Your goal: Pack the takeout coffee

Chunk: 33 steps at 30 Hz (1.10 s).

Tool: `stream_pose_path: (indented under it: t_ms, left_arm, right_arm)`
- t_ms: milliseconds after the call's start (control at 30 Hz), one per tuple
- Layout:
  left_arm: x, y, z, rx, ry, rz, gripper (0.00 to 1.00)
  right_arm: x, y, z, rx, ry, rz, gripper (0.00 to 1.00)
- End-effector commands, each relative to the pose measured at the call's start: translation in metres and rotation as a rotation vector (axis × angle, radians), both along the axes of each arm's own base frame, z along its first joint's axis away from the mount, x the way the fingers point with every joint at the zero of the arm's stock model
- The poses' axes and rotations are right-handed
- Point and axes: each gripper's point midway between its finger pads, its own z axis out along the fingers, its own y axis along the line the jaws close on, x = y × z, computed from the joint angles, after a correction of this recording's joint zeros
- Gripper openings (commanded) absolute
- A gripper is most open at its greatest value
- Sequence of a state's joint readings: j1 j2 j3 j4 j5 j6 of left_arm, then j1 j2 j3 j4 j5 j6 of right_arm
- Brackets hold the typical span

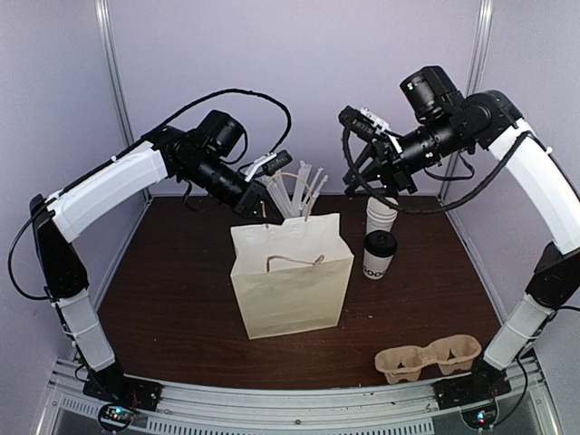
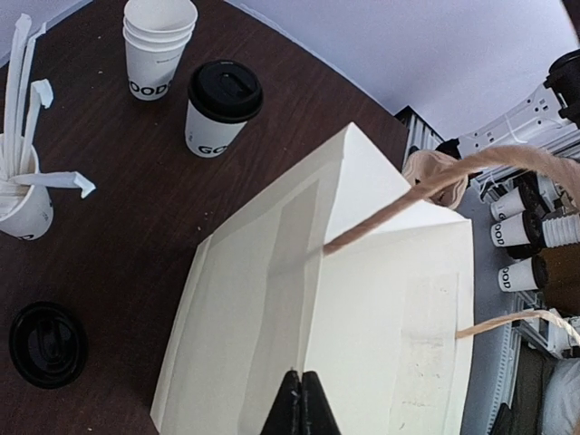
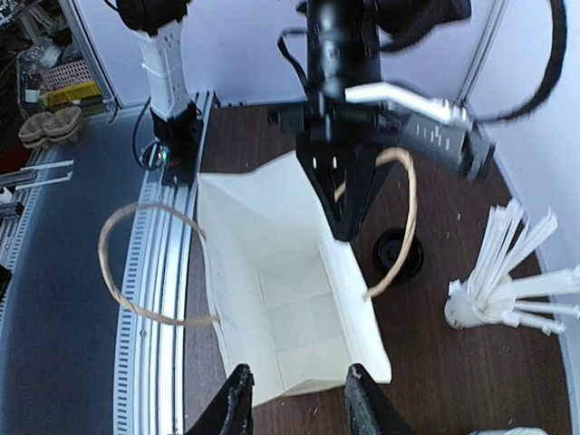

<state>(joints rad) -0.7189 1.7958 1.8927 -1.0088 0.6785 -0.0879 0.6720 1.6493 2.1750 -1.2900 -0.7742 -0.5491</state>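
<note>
The takeout coffee (image 1: 379, 254), a white cup with a black lid, stands on the table right of the open paper bag (image 1: 290, 281); it also shows in the left wrist view (image 2: 222, 107). My left gripper (image 1: 259, 211) is shut on the bag's back rim (image 2: 362, 299), its fingertips (image 2: 302, 401) pressed together; the right wrist view shows them pinching that wall (image 3: 343, 222). My right gripper (image 1: 385, 184) is open and empty, raised behind the coffee and over the cup stack. Its camera looks down into the bag's empty inside (image 3: 304, 317) between its fingers (image 3: 237, 403).
A stack of lidless white cups (image 1: 381, 214) stands just behind the coffee. A cup of white straws (image 1: 299, 192) stands behind the bag. A loose black lid (image 2: 47, 344) lies on the table. A cardboard cup carrier (image 1: 428, 356) sits at the front right.
</note>
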Motion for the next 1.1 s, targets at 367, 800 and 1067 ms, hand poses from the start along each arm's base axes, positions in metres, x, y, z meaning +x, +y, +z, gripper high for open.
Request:
stream_pose_path:
  t_ms: [367, 800, 1067]
  left_arm:
    - [0.038, 0.008, 0.0, 0.052, -0.109, 0.093, 0.23]
    - [0.045, 0.023, 0.021, 0.039, -0.204, 0.197, 0.46]
    - [0.038, 0.028, 0.025, 0.016, -0.205, 0.208, 0.48]
  right_arm:
    - [-0.03, -0.132, -0.127, -0.314, 0.102, -0.068, 0.44]
    - [-0.118, -0.174, -0.276, -0.778, 0.192, 0.267, 0.56]
    - [-0.109, -0.182, -0.328, -0.908, 0.206, 0.281, 0.57]
